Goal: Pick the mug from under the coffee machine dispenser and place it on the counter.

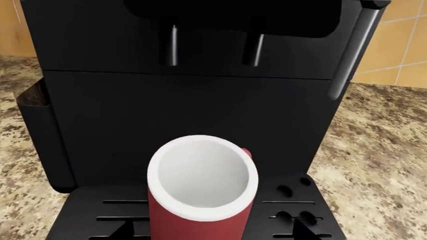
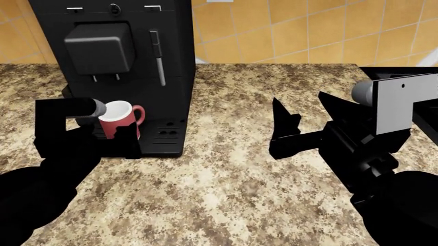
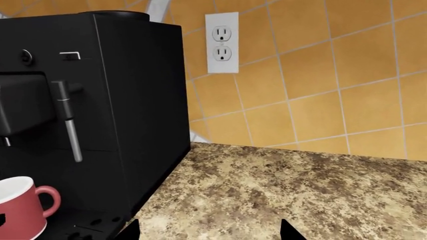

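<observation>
Nearest me, the desk [image 2: 226,179] is a speckled beige-and-brown stone slab that runs from the near edge back to an orange tiled wall [image 2: 308,31].

My right end effector [image 2: 304,120] hangs over bare stone on the right, well apart from everything, with its two dark fingers spread wide and gripping nothing.

My left end effector [image 2: 102,136] sits on the left at the foot of the coffee machine [image 2: 137,61], its fingers either side of the mug [image 2: 118,119]. I cannot tell from any view whether the fingers are pressing on the mug or standing just off it.

The mug is upright on the machine's black drip tray [image 2: 161,138], below the dispenser [image 2: 99,48] and a little nearer than its two nozzles, with the red handle pointing right. A thin silver wand [image 2: 159,59] hangs to the right of the dispenser block.

The left wrist view looks straight down into the mug's white interior [image 1: 202,175] and shows the slots of the tray [image 1: 293,215] and both nozzles [image 1: 213,47] above; the handle barely shows there.

Only the right wrist view shows a white wall outlet [image 3: 222,42] on the tiles to the right of the machine, along with the mug's handle [image 3: 48,197] in side profile.
</observation>
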Tool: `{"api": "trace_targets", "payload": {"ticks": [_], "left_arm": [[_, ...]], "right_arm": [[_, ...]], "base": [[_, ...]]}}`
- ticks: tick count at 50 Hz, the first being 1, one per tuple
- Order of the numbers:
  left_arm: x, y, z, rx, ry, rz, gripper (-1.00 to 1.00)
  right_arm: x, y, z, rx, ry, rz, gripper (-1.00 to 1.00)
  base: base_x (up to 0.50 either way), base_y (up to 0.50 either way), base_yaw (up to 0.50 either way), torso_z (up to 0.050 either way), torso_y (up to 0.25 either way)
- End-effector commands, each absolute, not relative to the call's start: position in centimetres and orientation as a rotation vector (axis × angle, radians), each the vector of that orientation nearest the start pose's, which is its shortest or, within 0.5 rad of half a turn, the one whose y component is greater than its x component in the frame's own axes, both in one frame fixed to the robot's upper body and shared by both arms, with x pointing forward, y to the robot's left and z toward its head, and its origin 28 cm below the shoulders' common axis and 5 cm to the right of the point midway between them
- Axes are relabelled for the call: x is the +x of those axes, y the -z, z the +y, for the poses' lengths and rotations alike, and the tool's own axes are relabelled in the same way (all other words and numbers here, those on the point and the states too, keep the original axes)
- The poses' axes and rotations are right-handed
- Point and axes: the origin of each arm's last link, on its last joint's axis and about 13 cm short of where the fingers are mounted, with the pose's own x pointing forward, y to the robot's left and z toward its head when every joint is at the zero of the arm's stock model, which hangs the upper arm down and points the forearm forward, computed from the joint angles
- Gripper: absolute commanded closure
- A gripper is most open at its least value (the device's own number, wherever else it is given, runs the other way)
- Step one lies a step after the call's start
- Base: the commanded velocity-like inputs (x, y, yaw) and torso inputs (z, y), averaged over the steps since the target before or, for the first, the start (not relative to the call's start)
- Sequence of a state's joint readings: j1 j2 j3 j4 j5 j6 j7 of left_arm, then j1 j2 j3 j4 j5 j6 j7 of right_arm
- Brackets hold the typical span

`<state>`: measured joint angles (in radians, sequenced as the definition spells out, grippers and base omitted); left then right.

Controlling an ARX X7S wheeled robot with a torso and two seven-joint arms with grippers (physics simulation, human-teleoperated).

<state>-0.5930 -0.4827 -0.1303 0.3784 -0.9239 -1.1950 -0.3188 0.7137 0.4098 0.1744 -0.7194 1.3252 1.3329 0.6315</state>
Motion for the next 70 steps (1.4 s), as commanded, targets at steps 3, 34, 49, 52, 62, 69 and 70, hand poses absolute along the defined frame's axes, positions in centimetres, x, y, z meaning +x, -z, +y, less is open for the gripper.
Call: {"api": "trace_targets", "payload": {"ticks": [3,34,49,52,62,69,70], "left_arm": [[27.2,-18.0,28.4,-0.092,0.073,0.269,-1.00],[29.2,-17.2,28.7,-0.043,0.040,0.293,-1.00],[28.4,-17.6,28.2,-0.030,0.087,0.245,1.00],[28.1,-17.7,28.1,-0.027,0.088,0.238,1.00],[25.0,-20.0,26.7,-0.004,0.168,0.141,1.00],[24.3,-20.0,25.8,-0.009,0.243,0.135,1.00],[24.3,-20.1,25.5,0.000,0.262,0.128,1.00]], "right_arm": [[21.4,-24.1,-12.1,0.045,-0.279,-0.016,-1.00],[21.5,-24.0,-12.0,0.081,-0.303,-0.028,-1.00],[21.1,-24.0,-12.0,0.081,-0.302,-0.050,-1.00],[21.2,-24.0,-12.0,0.081,-0.302,-0.051,-1.00],[20.9,-24.3,-12.1,0.083,-0.292,-0.071,-1.00],[20.8,-24.1,-12.4,0.088,-0.271,-0.077,-1.00],[20.8,-24.1,-12.4,0.091,-0.266,-0.078,-1.00]], "base": [[0.00,0.00,0.00,0.000,0.000],[0.00,0.00,0.00,0.000,0.000],[0.00,0.00,0.00,0.000,0.001],[0.00,0.00,0.00,0.000,0.000],[0.00,0.00,0.00,0.000,0.000],[0.00,0.00,0.00,0.000,0.000],[0.00,0.00,0.00,0.000,0.000]]}}
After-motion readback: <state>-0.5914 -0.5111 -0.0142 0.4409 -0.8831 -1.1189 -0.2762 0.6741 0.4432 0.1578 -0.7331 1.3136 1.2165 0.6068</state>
